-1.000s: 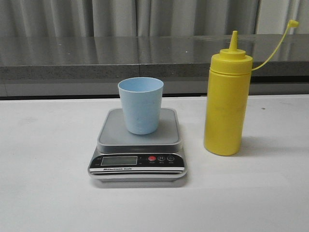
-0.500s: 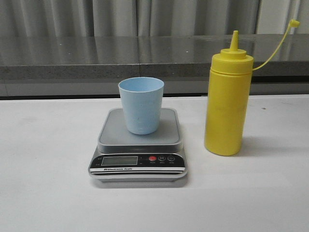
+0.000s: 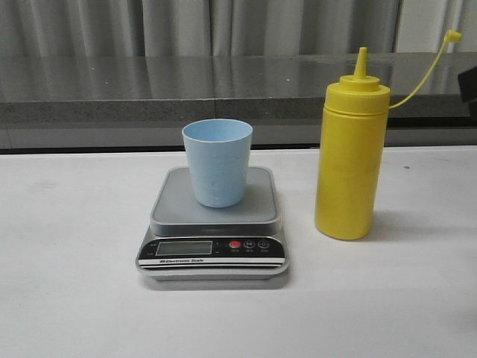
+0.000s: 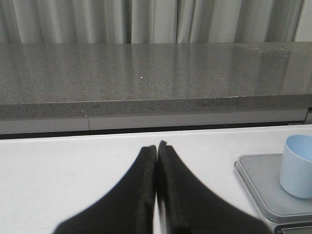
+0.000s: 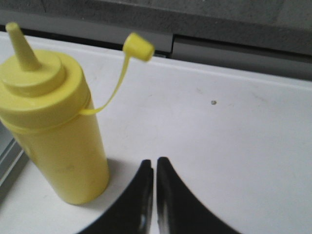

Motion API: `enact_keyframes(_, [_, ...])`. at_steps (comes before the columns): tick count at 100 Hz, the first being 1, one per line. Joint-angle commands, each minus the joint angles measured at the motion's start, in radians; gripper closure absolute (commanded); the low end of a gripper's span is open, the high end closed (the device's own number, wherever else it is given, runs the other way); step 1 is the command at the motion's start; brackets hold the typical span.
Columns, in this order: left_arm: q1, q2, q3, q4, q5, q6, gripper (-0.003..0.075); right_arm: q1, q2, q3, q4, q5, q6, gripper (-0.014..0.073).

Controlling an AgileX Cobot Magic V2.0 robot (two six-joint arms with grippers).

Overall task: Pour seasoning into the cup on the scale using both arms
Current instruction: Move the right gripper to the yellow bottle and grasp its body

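The pale blue cup (image 3: 217, 162) stands upright on the grey platform of the scale (image 3: 170, 203), whose black front panel faces the camera. To its right, the tall yellow seasoning bottle (image 3: 350, 160) stands on the table, uncapped, with its tethered cap (image 3: 452, 35) hanging off to the right. In the left wrist view my left gripper (image 4: 157, 146) is shut and empty, well to the left of the scale (image 4: 257, 178) and cup (image 4: 298, 165). My right gripper (image 5: 155, 161) is shut and empty, still some way to the right of the seasoning bottle (image 5: 56, 131).
The white table (image 3: 74, 224) ends at a grey stone ledge (image 3: 112, 89) along the back, with curtains behind it. A dark part of an arm (image 3: 470, 91) shows at the right edge of the front view.
A dark shape has come into the front view at the right edge, behind the bottle's cap tether. Cup, scale and bottle stand where they were.
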Motion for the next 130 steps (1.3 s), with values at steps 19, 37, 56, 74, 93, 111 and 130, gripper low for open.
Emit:
enact_keyframes(19, [0.003,0.007,-0.024,-0.013,-0.083,-0.006,0.0738,0.015,0.064,0.112,0.0,-0.4,-0.001,-0.0048])
enact_keyframes(37, [0.003,0.007,-0.024,-0.013,-0.083,-0.006,0.0738,0.015,0.147,0.178,-0.086,-0.642,-0.001,-0.0042])
enact_keyframes(56, [0.003,0.007,-0.024,-0.013,-0.083,-0.006,0.0738,0.015,0.262,0.165,-0.207,-0.69,0.019,-0.0042])
enact_keyframes(74, [0.003,0.007,-0.024,-0.013,-0.083,-0.006,0.0738,0.015,0.348,0.165,-0.215,-0.84,0.049,-0.0042])
enact_keyframes(93, [0.003,0.007,-0.024,-0.013,-0.083,-0.006,0.0738,0.015,0.438,0.163,-0.23,-0.968,0.09,-0.0042])
enact_keyframes(111, [0.003,0.007,-0.024,-0.013,-0.083,-0.006,0.0738,0.015,0.509,0.163,-0.255,-1.068,0.101,-0.0042])
enact_keyframes(130, [0.003,0.007,-0.024,-0.013,-0.083,-0.006,0.0738,0.015,0.543,0.147,-0.258,-1.08,0.101,-0.0042])
